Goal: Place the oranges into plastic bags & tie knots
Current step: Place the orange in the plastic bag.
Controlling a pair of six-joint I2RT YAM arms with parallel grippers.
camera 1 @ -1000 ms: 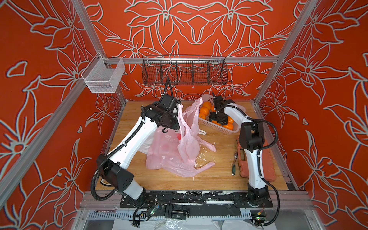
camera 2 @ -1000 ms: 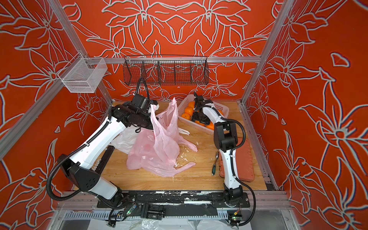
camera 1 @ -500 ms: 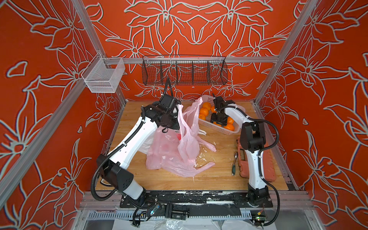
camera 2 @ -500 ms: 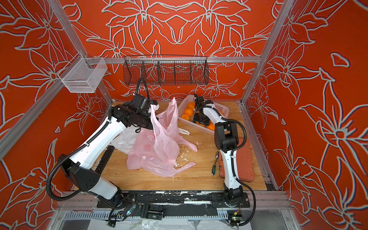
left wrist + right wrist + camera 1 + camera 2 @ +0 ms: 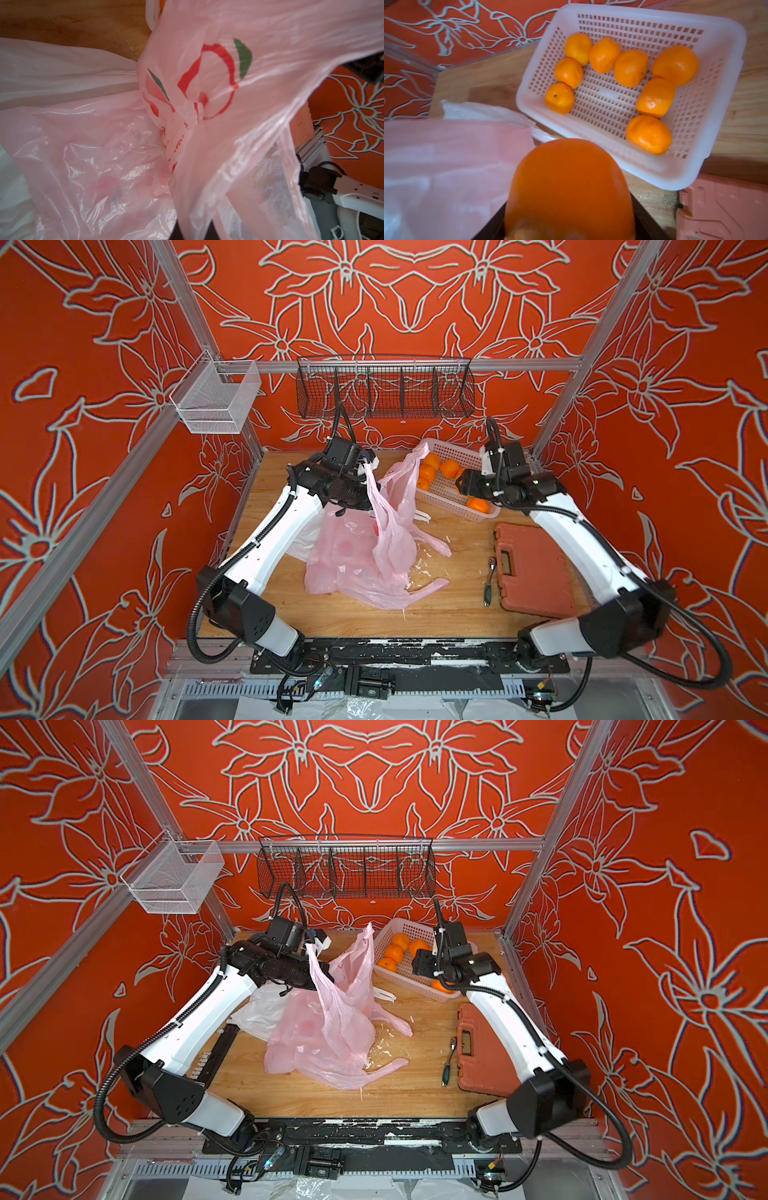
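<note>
My left gripper [image 5: 368,467] is shut on a handle of a pink plastic bag [image 5: 388,531] and holds it up above the table; the bag's peach print [image 5: 207,83] fills the left wrist view. A second pink bag [image 5: 345,568] and a white bag [image 5: 257,1011] lie beneath it. No knots show. My right gripper [image 5: 460,482] is shut on one orange [image 5: 569,187], raised over the near side of the white basket [image 5: 457,450], just right of the held bag. Several oranges [image 5: 631,68] remain in the basket [image 5: 716,83].
An orange tool case [image 5: 536,568] lies at the front right with a small ratchet tool [image 5: 489,580] beside it. A black wire basket [image 5: 384,391] hangs on the back rail and a white mesh box [image 5: 216,402] on the left rail.
My right gripper has closed on an orange in the basket and lifted it, and that arm's elbow has swung out to the right. The left arm and its bag have stayed put.
</note>
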